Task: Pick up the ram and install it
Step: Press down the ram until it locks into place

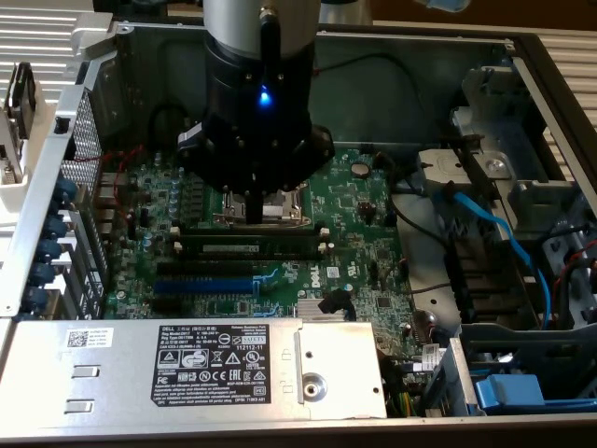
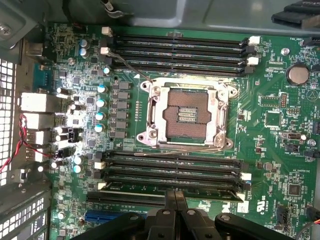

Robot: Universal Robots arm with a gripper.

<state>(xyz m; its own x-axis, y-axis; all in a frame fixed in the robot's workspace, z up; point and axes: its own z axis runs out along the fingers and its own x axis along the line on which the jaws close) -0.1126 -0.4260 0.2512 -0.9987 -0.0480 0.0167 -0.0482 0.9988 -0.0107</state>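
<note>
The ram (image 1: 252, 249) is a long dark stick with a whitish label. It lies in a black memory slot between white end clips, just on the near side of the CPU socket (image 1: 270, 203). In the wrist view the ram (image 2: 130, 188) sits in the slot of the lower bank farthest from the socket (image 2: 187, 114). My gripper (image 1: 254, 210) hangs over the board, fingers shut together with nothing between them. In the wrist view my gripper (image 2: 175, 196) has its tips right over the middle of the ram. Whether they touch it, I cannot tell.
A blue expansion slot (image 1: 201, 285) runs beside the ram's slot bank. The grey power supply (image 1: 187, 364) walls the near side. A blue cable (image 1: 504, 233) and drive bays fill the exterior view's right. A second bank of memory slots (image 2: 175, 50) lies beyond the socket.
</note>
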